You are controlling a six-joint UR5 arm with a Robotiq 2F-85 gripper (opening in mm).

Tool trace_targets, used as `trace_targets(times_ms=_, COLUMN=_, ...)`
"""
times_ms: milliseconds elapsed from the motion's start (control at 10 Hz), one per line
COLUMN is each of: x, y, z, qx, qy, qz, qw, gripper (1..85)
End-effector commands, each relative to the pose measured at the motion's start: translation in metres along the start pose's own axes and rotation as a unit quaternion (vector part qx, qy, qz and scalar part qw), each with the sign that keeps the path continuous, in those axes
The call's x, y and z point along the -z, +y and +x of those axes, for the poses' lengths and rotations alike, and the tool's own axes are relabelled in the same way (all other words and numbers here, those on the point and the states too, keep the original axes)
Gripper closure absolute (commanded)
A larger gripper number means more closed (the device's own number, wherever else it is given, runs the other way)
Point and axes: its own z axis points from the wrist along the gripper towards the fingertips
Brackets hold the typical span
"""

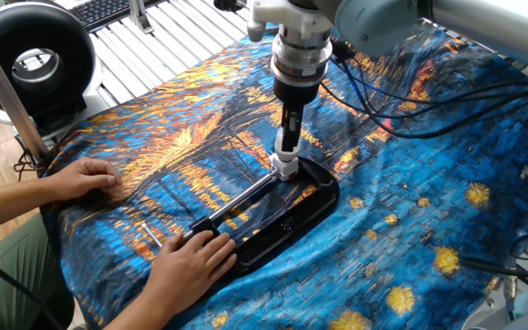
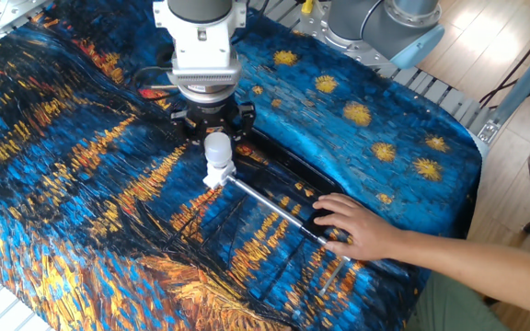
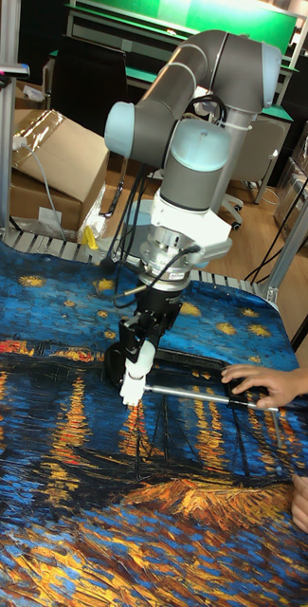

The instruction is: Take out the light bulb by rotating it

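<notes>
In one fixed view, the gripper (image 1: 289,137) points straight down over the far end of a black C-shaped clamp that lies on a counter (image 1: 447,211) covered by a blue and orange painted cloth. The light bulb (image 1: 288,147) stands upright between the dark fingers (image 1: 293,124), its white neck going down into a short white socket (image 1: 286,168) at the end of a metal rod (image 1: 246,196). The fingers sit close on either side of the bulb, and they appear to grip it. A person's hand (image 1: 191,257) presses on the near end of the clamp, and another hand (image 1: 85,176) lies flat on the cloth well to the side.

In the other fixed view, the bulb (image 2: 216,150) shows as a white globe just below the gripper (image 2: 215,129), with the black fingers (image 2: 238,120) spread to each side behind it; whether they touch the glass cannot be told from here. The socket (image 2: 216,175) is directly under the bulb, and the rod (image 2: 270,202) runs from it to the person's hand (image 2: 357,228).

In the tall fixed view, the arm (image 3: 206,123) comes down from above, and the bulb (image 3: 141,359) stands between the fingers (image 3: 123,349), above the socket (image 3: 131,389). The rod (image 3: 191,393) reaches across to a hand (image 3: 267,384) at the right edge.
</notes>
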Motion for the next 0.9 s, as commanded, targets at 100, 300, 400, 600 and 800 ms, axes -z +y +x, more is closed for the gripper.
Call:
trace_targets(times_ms=100, x=0.001, y=-0.0047, z=-0.0061, qx=0.069, qy=-0.012, qz=0.008, qw=0.9975, gripper=58.0)
trace_targets(times_ms=300, x=0.0007, y=-0.0075, z=-0.0085, qx=0.098, qy=-0.015, qz=0.015, qw=0.995, gripper=57.7)
trace_targets(times_ms=400, x=0.0006, y=-0.0083, z=-0.01, qx=0.109, qy=-0.017, qz=0.017, qw=0.9937, gripper=56.7)
trace_targets(times_ms=600, x=0.0001, y=-0.0085, z=-0.0135, qx=0.128, qy=-0.021, qz=0.019, qw=0.9914, gripper=56.3)
trace_targets(times_ms=800, x=0.0001, y=-0.0089, z=-0.0124, qx=0.143, qy=-0.019, qz=0.02, qw=0.9893, gripper=56.0)
